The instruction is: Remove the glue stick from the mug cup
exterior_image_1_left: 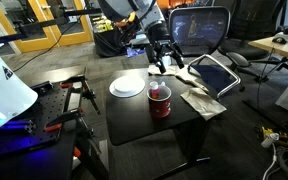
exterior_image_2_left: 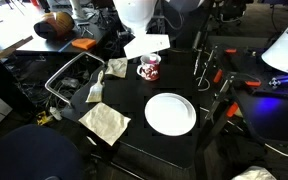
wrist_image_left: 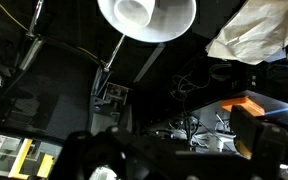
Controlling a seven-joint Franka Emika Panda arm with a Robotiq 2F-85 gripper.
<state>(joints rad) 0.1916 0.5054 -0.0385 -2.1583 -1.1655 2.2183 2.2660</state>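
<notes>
Mug cup [exterior_image_1_left: 160, 103] on counter [exterior_image_1_left: 134, 118], right of white plate [exterior_image_1_left: 127, 86]; glue stick [exterior_image_1_left: 157, 90] inside. Fingers [exterior_image_1_left: 159, 60] hang beyond the mug; spread wide open.

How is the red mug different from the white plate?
The mug is dark red outside; the plate is all white. The mug stands tall with walls; the plate lies flat. The plate is wider than the mug. Both are round and sit on the black table.
</notes>
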